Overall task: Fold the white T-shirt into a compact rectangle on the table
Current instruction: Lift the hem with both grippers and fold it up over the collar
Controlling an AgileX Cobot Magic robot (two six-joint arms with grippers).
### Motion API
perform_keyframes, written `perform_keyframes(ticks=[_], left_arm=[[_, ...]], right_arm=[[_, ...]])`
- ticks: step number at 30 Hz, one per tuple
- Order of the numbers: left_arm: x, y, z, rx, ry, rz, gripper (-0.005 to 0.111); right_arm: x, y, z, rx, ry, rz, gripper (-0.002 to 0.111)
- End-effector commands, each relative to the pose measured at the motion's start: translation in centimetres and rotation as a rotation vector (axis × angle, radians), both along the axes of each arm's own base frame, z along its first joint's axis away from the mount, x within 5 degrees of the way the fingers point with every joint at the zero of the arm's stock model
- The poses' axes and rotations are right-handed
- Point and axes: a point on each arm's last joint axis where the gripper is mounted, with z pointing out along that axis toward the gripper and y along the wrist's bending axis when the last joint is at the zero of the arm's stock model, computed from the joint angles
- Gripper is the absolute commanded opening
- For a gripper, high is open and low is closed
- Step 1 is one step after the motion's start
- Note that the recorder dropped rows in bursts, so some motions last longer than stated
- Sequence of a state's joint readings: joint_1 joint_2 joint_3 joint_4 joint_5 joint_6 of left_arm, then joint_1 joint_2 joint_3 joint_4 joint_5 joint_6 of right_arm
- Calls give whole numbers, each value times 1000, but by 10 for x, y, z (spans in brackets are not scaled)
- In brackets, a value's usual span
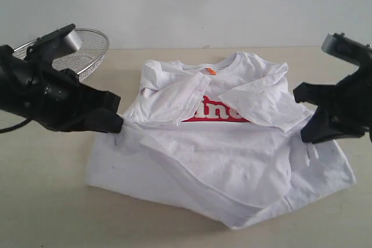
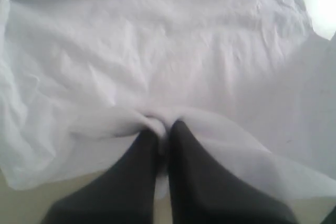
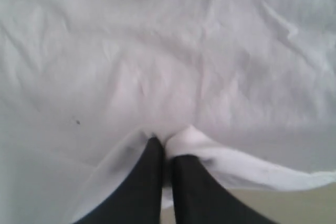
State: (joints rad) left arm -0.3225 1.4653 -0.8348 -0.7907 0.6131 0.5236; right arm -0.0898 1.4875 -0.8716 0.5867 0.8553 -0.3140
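Pinching the white T-shirt (image 1: 232, 166) at its bottom hem, near the corners, I am holding the left tool (image 2: 164, 132) and right tool (image 3: 167, 148) clenched on cloth. It is lying rumpled on the counter (image 1: 46, 207). I am judging it light, limp and slip-prone, so doubled edges are suiting best.

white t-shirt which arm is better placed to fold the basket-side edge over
Left: the left end effector is shut near that white T-shirt edge; the right end effector grips near the opposite one.

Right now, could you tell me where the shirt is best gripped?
Pinch the shirt at its bottom hem, near the corners, one gripper from each side; the cloth lies rumpled, that hem free. The left gripper and right gripper are shut there.
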Motion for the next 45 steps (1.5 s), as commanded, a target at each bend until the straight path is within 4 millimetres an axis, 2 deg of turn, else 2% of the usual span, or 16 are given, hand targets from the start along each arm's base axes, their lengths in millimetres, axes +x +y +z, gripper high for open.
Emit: perform_keyframes(ticks=[1,5,9,14,21,27,36,41,45], left_arm=[[25,13,1,35,-31,69,5],[48,22,1,50,-67,108,5],[70,23,2,52,-93,128,5],[101,19,-1,50,-115,140,5],[138,12,-6,50,-148,131,5],[168,6,-10,43,-180,132,5],[204,8,-24,41,-210,159,5],[216,15,-32,47,-225,188,5],[225,22,-32,46,-241,208,5]], right_arm=[[16,-2,23,-7,-101,-30,0],[34,-4,25,-10,-110,-45,0],[50,-8,14,-27,-122,-77,0],[66,-14,3,-67,-180,-126,0],[97,-19,4,-88,-245,-144,0],[127,-33,4,-94,-295,-193,0],[171,-49,-4,-80,-315,-229,0],[188,-61,-9,-72,-315,-247,0],[199,-62,-18,-69,-313,-249,0]])
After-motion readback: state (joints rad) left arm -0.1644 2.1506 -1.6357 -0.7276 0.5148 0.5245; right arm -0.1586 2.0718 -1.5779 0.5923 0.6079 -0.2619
